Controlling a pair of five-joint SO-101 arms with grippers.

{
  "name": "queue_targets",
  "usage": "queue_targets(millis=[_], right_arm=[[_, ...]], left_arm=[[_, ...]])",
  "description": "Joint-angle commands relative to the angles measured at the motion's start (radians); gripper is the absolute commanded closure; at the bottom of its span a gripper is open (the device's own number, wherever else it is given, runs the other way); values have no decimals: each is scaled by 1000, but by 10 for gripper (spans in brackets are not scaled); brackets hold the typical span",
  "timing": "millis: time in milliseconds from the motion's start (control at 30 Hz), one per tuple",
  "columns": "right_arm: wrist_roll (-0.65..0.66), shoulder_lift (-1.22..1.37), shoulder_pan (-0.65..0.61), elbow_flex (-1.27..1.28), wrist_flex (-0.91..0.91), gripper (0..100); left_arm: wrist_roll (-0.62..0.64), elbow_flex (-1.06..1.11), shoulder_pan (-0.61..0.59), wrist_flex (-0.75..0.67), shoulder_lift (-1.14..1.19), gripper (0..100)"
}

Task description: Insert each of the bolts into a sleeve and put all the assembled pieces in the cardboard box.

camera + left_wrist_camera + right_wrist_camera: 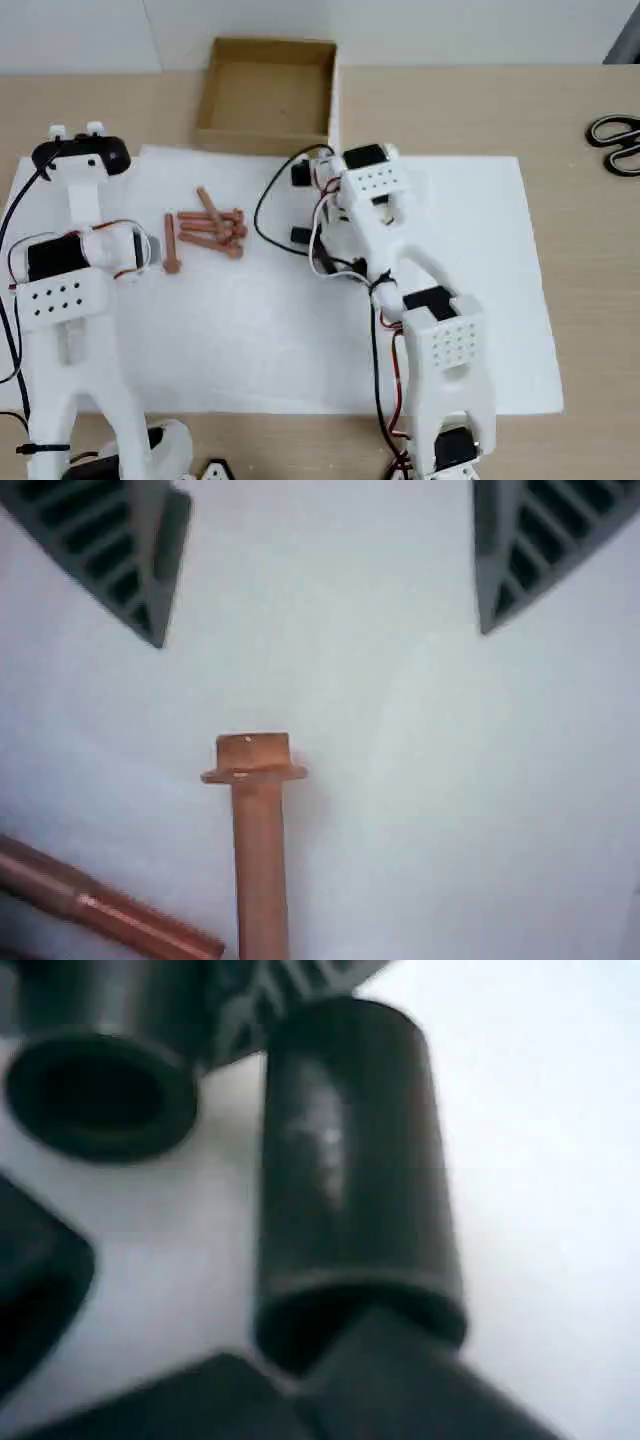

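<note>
The left hand [322,638] hangs wide open above a smooth, copper-coloured bolt [259,850] with a flanged head, which lies flat on the white sheet [300,340]. The right hand [322,188] sits at a glossy black, tube-shaped sleeve [350,1160]; I cannot tell whether it grips it. More bolts [212,228] lie piled between the arms. The open cardboard box [265,95] stands at the sheet's far edge.

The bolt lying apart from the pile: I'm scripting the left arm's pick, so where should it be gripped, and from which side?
I'd grip the bolt on its shank just behind the flanged head, coming straight down with the jaws straddling it crosswise. It lies flat on the white sheet, bare on both sides there; farther along, another bolt crowds the shank.
</note>
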Motion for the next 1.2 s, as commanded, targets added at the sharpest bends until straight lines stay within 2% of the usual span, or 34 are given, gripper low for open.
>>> queue_targets(millis=[0,200,367,600,833,1167], right_arm=[[2,-54,7,-26,54,992],[25,-182,5,-32,76,992],[29,-257,13,-29,85,992],[29,-311,45,-28,90,992],[29,-320,53,-28,90,992],[29,-320,54,-28,90,992]], left_arm=[[-5,-44,0,0,0,811],[-5,-114,9,83,28,811],[-5,-282,14,166,252,811],[-5,-512,17,158,591,812],[52,-685,18,157,847,812],[57,-754,84,141,1020,812]])
